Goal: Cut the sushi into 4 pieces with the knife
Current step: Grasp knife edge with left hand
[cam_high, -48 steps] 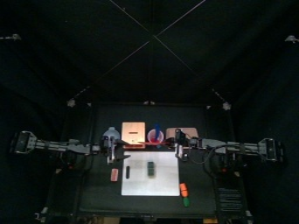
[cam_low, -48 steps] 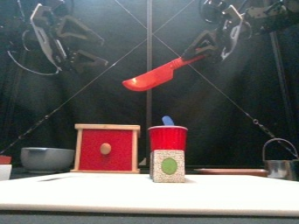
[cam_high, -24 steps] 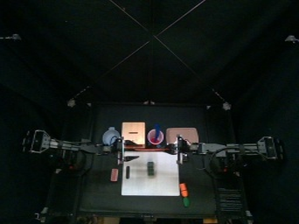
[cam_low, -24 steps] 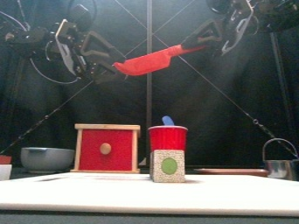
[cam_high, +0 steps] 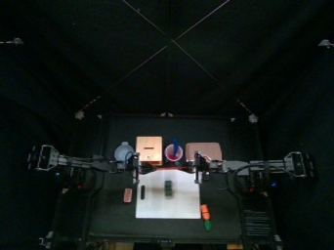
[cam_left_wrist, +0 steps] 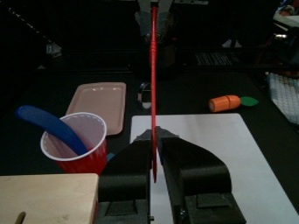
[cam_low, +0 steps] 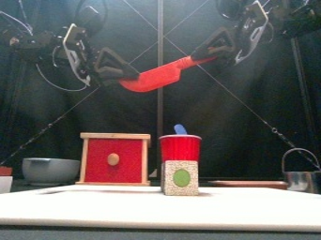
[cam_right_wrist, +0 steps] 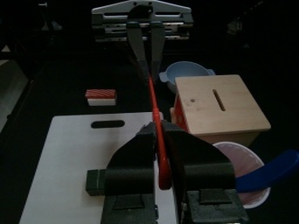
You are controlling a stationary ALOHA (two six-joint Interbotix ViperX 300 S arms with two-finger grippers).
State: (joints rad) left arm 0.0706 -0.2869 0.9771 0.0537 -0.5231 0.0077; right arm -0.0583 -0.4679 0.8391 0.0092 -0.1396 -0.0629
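Both pairs of jaws are closed narrow on the red knife, which hangs high above the table, slanting down to the left. The right gripper pinches the handle end and the left gripper pinches the blade near its tip. Each wrist view shows the knife edge-on between its own jaws, running away to the other gripper. The two arms reach in from left and right and meet over the middle, wrists raised, the grippers facing one another. The sushi roll, the thing to be cut, lies seemingly uncut on the white cutting board, toward the near side and well below the knife. Behind it stands a red cup holding a blue knife, with a wooden box to its left. The step in hand looks like a handover or regrasp of the knife. To do it well, one gripper should let go only once the other's hold is firm, and the blade should end edge down and square across the roll before it descends
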